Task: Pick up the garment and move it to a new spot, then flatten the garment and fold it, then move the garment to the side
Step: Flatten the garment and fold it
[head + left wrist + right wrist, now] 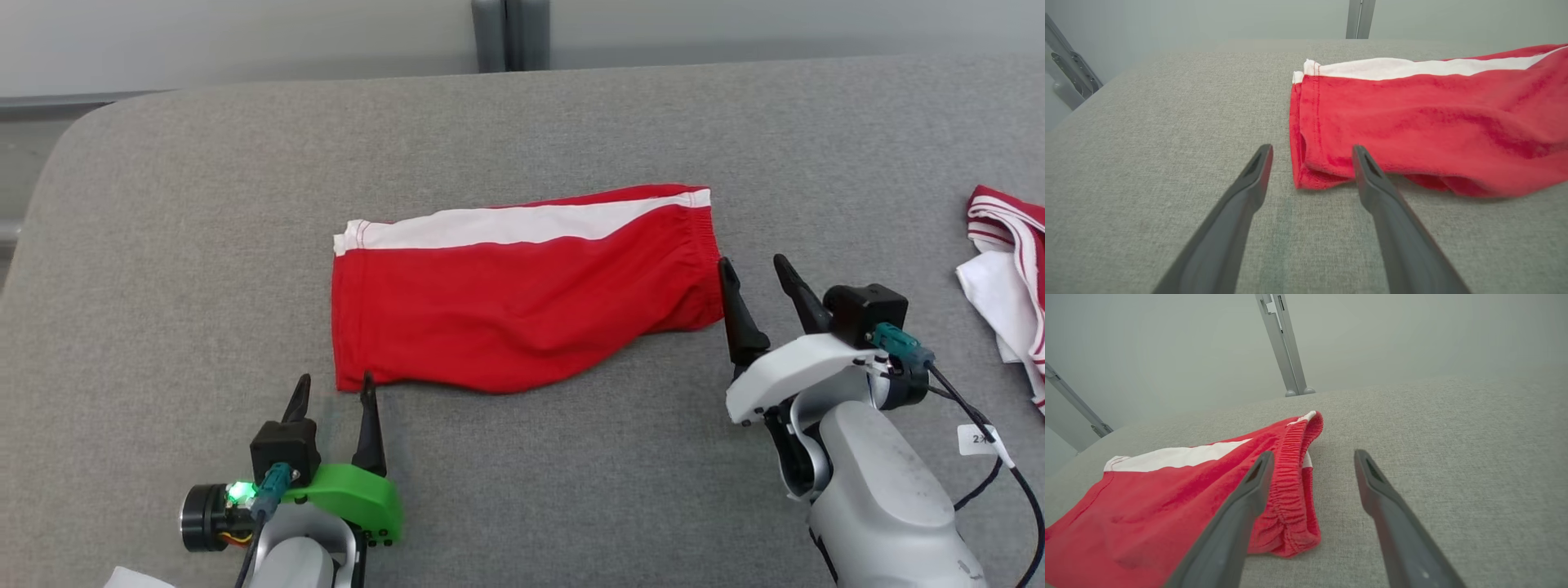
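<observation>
while the red shorts (522, 302) lie folded in half in the middle of the grey table (204, 245), both grippers wait beside them and hold nothing. the shorts have a white stripe along the far edge. the stretchy waist is at the right end and the leg hem is at the left end. the near edge is a bit bumpy.

the left gripper (335, 378) is at the near left corner of the shorts. its two fingers are wide apart. one finger tip is just beside the hem, and i cannot tell if it touches.

the right gripper (751, 261) is just right of the waist. its fingers are wide apart too, and one is right next to the waist.

far to the right lies a cloth (1000, 278), white with red stripes, all bunched up.
</observation>
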You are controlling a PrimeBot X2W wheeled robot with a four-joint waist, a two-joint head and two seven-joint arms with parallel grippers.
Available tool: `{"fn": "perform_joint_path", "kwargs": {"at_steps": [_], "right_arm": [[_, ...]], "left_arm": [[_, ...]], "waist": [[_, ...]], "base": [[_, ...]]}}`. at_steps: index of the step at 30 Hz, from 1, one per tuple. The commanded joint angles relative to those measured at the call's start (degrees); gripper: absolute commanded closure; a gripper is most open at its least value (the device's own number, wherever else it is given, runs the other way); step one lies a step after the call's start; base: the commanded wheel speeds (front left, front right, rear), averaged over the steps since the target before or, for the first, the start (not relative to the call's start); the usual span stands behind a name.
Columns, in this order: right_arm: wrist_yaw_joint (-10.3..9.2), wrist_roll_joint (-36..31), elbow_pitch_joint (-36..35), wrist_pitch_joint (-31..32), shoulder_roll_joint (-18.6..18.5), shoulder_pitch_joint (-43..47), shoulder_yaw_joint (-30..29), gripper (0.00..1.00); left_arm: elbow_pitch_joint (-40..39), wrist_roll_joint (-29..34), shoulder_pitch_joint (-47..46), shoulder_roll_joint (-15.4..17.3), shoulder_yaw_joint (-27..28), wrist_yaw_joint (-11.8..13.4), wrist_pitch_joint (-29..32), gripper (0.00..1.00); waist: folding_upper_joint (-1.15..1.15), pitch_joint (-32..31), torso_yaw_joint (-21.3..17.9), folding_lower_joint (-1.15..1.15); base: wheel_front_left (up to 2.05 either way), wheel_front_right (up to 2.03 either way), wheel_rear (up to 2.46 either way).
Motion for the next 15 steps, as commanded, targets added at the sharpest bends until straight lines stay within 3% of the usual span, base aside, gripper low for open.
{"fn": "perform_joint_path", "kwargs": {"at_steps": [1, 13, 14, 15], "right_arm": [[-0.05, 0.32, 1.25, -0.14, -0.08, -1.26, 0.1, 0.0], [-0.06, 3.71, 17.59, 0.01, -0.08, -5.37, 2.28, 0.0], [-0.06, 4.08, 17.98, 0.03, -0.07, -5.04, 2.49, 0.23], [-0.06, 4.49, 18.15, 0.07, -0.06, -4.53, 2.78, 0.58]], "left_arm": [[-0.02, 0.49, -0.26, 0.32, -0.1, 0.1, 0.01, 0.0], [1.11, -0.31, -1.55, 0.29, -0.86, 0.27, 0.01, 0.0], [1.14, -0.32, -1.57, 0.29, -1.03, 0.2, 0.01, 0.0], [1.18, -0.31, -1.57, 0.28, -1.28, 0.07, 0.01, 0.0]], "waist": [[0.0, 1.84, 2.36, 0.0], [0.0, 4.23, 4.2, 0.0], [0.0, 4.21, 4.11, 0.0], [0.0, 4.12, 3.97, 0.0]], "base": [[0.0, 0.0, 0.0], [0.0, 0.0, 0.0], [0.0, 0.0, 0.0], [0.0, 0.0, 0.0]]}}
